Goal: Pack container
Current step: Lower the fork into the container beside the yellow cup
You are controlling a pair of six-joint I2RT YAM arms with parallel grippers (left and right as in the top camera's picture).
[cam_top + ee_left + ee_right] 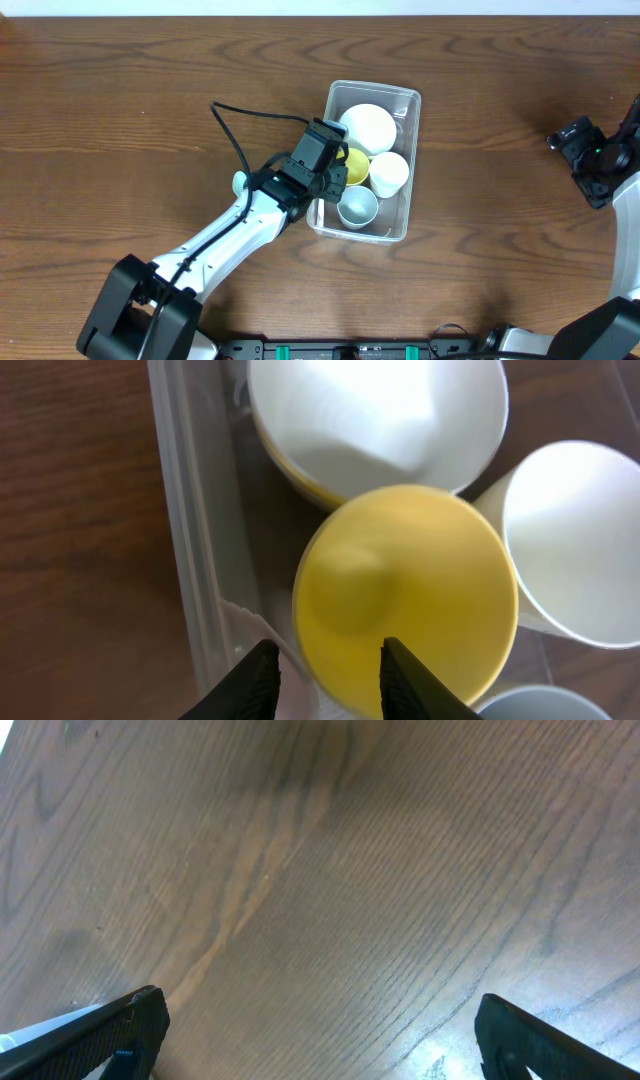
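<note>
Hovering the left gripper over the container mid-table, jaws half-closed astride the yellow cup rim; we can't tell if they pinch it. Right gripper is wide open and empty. Risk: retracting with a finger snagged drags the cup out or knocks the white bowl.

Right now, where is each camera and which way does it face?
Overhead: above the table, looking down on the container; both arms show.
Left wrist: on the left arm, looking down at the yellow cup; left tool shows.
Right wrist: on the right arm, facing bare table; right tool shows.
Shared: overhead and left wrist both show container and yellow cup.
</note>
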